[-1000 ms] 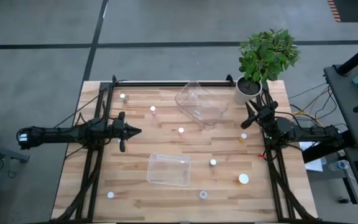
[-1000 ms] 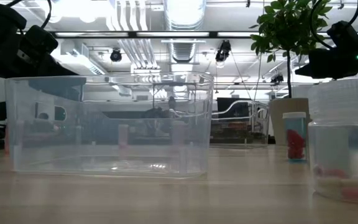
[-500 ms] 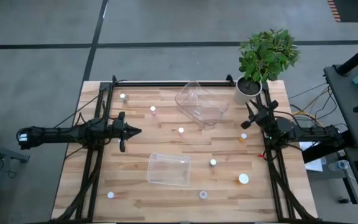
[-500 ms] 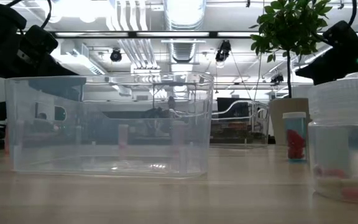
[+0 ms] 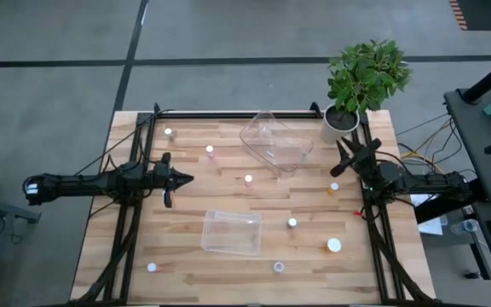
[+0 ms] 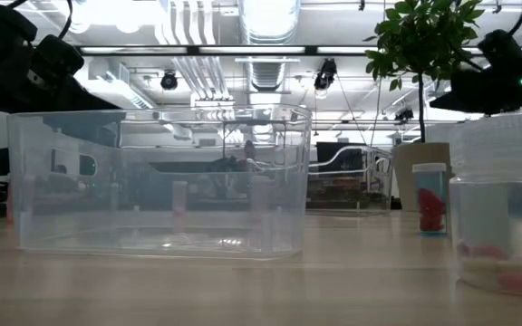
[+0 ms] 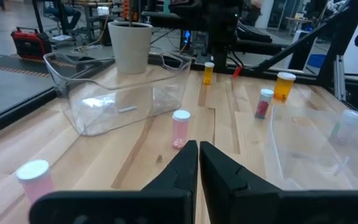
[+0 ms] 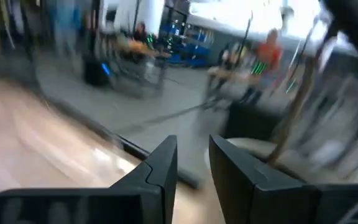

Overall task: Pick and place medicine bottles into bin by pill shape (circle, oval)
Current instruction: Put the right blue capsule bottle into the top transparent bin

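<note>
Nine medicine bottles [image 5: 248,179] and two bins [image 5: 231,231] on the table [image 5: 126,256].

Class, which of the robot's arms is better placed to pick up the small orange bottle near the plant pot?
Probably the right. The right gripper hovers just beside the orange bottle, while the left gripper waits across the table.

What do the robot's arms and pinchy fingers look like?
Both arms are dark, almost black, built of chunky jointed segments with thin black cables running alongside. The left gripper ends in two slim, wedge-shaped black fingers that taper to points. The right gripper has the same flat dark fingers. No markings show.
</note>
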